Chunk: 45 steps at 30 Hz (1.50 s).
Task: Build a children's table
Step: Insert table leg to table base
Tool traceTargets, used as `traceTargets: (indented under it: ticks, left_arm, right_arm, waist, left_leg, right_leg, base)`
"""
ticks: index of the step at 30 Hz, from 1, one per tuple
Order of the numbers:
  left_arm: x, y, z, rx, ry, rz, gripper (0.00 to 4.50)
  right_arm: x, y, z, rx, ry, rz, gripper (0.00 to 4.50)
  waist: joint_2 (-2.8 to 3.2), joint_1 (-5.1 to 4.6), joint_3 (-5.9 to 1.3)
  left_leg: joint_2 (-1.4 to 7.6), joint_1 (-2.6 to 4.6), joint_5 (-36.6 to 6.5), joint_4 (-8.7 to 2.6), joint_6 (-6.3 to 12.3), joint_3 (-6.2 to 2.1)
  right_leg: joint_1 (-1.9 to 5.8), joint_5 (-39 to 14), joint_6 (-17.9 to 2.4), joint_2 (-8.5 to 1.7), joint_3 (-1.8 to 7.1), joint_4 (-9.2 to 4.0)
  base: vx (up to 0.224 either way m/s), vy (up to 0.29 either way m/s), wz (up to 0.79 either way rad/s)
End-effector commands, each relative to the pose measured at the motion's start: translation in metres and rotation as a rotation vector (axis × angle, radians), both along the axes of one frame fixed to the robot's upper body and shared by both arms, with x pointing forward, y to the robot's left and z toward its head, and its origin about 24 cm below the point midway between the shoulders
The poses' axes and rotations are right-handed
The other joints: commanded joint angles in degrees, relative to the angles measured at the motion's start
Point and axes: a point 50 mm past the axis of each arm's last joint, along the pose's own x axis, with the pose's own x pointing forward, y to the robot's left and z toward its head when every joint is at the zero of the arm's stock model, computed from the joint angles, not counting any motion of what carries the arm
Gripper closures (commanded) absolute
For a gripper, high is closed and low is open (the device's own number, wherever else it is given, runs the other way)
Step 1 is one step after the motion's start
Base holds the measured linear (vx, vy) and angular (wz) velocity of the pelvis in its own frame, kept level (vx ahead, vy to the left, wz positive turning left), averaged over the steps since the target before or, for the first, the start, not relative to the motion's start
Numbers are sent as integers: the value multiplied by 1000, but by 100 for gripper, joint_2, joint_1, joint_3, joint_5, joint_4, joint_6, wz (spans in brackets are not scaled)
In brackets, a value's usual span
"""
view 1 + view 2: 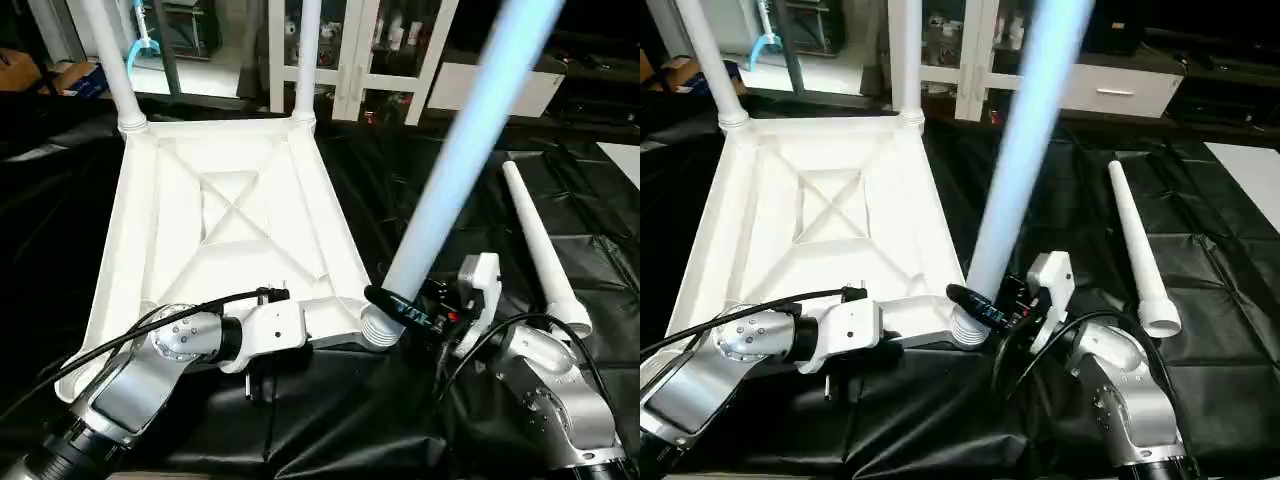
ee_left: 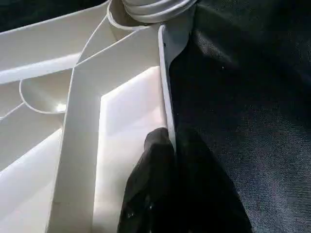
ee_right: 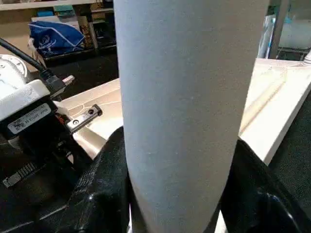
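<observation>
Left wrist feed, as I'm seeing it: my left gripper's black fingers [image 2: 155,165] are pinching the thin upright rim of the white plastic ribbed tabletop [image 2: 82,145], one each side. A ridged round white leg base [image 2: 155,7] is sitting at the corner. Crinkled black sheeting [image 2: 252,97] is lying alongside.

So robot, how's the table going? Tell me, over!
Left gripper pinching table top rim. Right gripper clamped round third leg at near corner socket. Two legs in, fourth leg lying on black sheet. Nothing blocking.
</observation>
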Motion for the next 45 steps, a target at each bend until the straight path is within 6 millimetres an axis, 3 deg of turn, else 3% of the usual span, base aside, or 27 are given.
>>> traceTargets:
  ticks: [1, 10, 12, 21, 24, 28, 29, 30, 39, 45]
  left_arm:
    - [-2, 5, -11, 39, 30, 13, 450]
    - [-5, -7, -6, 8, 24, -66, 450]
    - [-5, -8, -6, 5, 24, -71, 450]
    - [-3, -12, -5, -1, 19, -99, 450]
    - [-2, -11, -5, 2, 18, -101, 450]
    - [-1, -11, -5, 4, 16, -99, 450]
    - [-1, -11, -4, 4, 15, -97, 450]
    - [-1, -11, -4, 4, 13, -93, 450]
    - [-1, -10, -5, 2, 12, -82, 450]
    - [-1, -10, -5, 5, 16, -83, 450]
  right_arm:
    - [-6, -14, -36, -74, 195, -64, 265]
    - [7, -21, -28, -163, 153, 22, 265]
    - [7, -20, -28, -167, 155, 35, 265]
    - [5, -19, -33, -268, 140, 174, 265]
    - [8, -12, -34, -303, 127, 223, 265]
    - [8, -5, -34, -300, 124, 254, 265]
    - [7, -4, -34, -298, 124, 260, 265]
    - [6, -2, -35, -294, 126, 262, 265]
    - [10, -1, -41, -185, 163, 95, 265]
    - [12, -8, -52, -162, 259, -28, 265]
  waist:
    - [63, -50, -131]
    - [39, -43, -160]
    - [17, -44, -160]
    - [47, -19, -137]
    - [34, -36, -144]
    - [36, -39, -119]
    - [-7, -48, -114]
    - [7, -42, -116]
    - [24, -60, -107]
    - [27, -90, -82]
  left_leg:
    - [138, 81, -2228, -453, -94, -76]
    - [142, 61, -1758, -417, 25, -48]
    - [142, 65, -1768, -412, 40, -41]
    - [153, 92, -1821, -410, 39, -36]
    - [144, 60, -1761, -414, 52, -47]
    - [149, 85, -2033, -430, 8, -55]
    - [152, 78, -2056, -433, 12, -57]
    - [155, 74, -2046, -432, 1, -67]
    - [150, 75, -2193, -460, -66, -74]
    - [149, 89, -2574, -485, -159, -107]
  right_leg:
    - [13, -1760, -719, -146, 145, -485]
    - [73, -1284, -904, -147, 131, -423]
    - [70, -1324, -912, -149, 131, -433]
    - [49, -1439, -911, -159, 139, -446]
    - [86, -1320, -948, -155, 125, -422]
    - [58, -1788, -868, -173, 135, -475]
    - [57, -1847, -849, -172, 133, -481]
    - [61, -1842, -848, -175, 136, -469]
    - [30, -1935, -781, -170, 140, -493]
    - [-18, -2413, -633, -177, 144, -544]
  base:
    - [0, 0, 0]
    - [0, 0, 0]
    - [0, 0, 0]
    - [0, 0, 0]
    - [0, 0, 0]
    - [0, 0, 0]
    - [0, 0, 0]
    - [0, 0, 0]
    - [0, 0, 0]
    - [0, 0, 0]
